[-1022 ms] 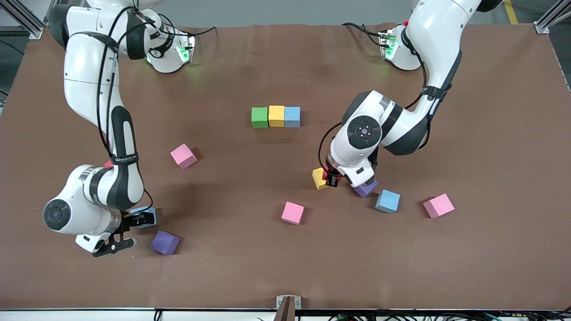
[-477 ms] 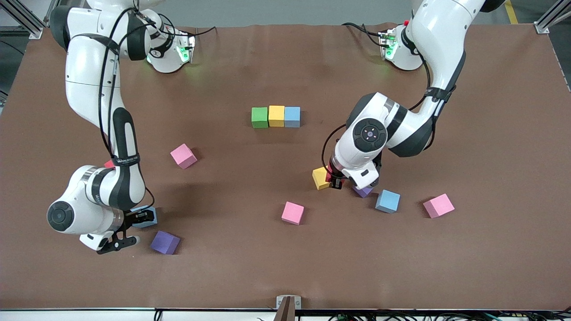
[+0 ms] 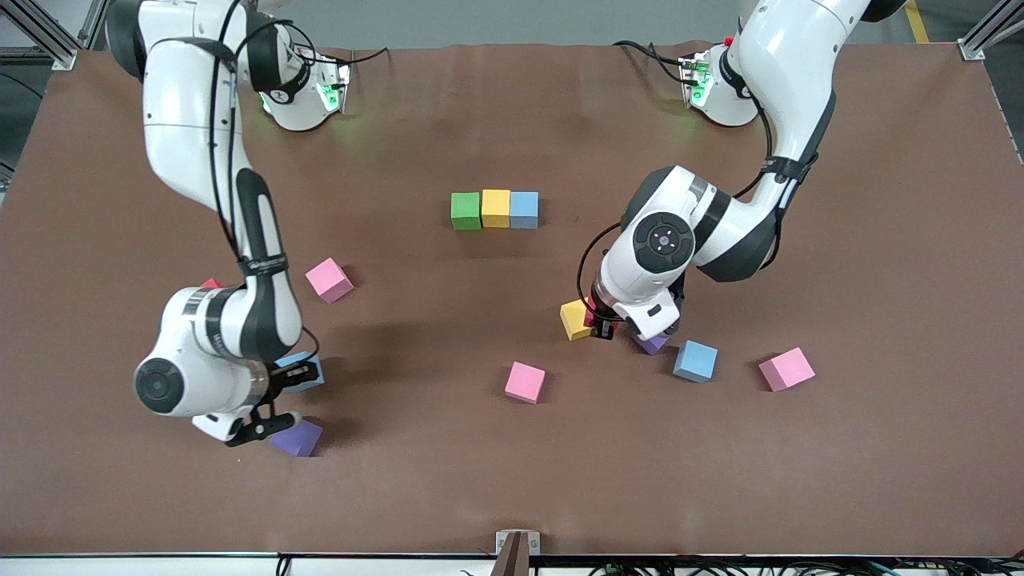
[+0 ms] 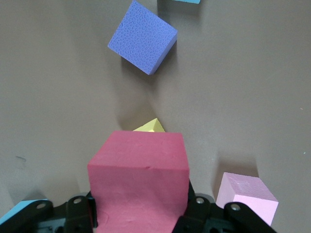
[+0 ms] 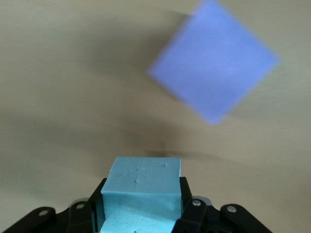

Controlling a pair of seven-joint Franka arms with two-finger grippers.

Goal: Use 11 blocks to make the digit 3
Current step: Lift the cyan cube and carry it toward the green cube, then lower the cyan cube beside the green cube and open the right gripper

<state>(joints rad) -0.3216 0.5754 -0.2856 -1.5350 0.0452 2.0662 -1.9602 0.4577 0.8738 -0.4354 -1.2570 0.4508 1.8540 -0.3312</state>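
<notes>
my right gripper point(image 5: 141, 213) is clamped on a light blue cube point(image 5: 142, 187), lifted off the table over the purple cube point(image 3: 298, 438) at the right arm's end. my left gripper point(image 4: 141, 216) is clamped on a red cube point(image 4: 138, 179), held high above the yellow cube point(image 3: 574, 320), whose corner pokes out just past the red one in the left wrist view. the digit 3 is barely begun: only one bar stands mid-table, green cube point(image 3: 465, 211), yellow point(image 3: 496, 208) and light blue point(image 3: 525, 210) touching in a row. the rest lie loose: a pink cube point(image 3: 329, 280) near my right arm, another pink point(image 3: 525, 382) near the middle, a third pink point(image 3: 786, 369) and a light blue point(image 3: 695, 361) toward the left arm's end, and a second purple cube point(image 3: 652, 343) tucked under my left wrist. a sliver of red point(image 3: 210, 283) shows past my right forearm. my worry is crowding: both hands are loaded, and if both head for the bar together the arms could clash over it. these cubes are soft foam, so a hard squeeze may let one spring askew when i let go, and setting a cube down a touch off could shove the finished bar out of line. if i carry the red cube low, i could also clip the yellow or purple one beside it.
</notes>
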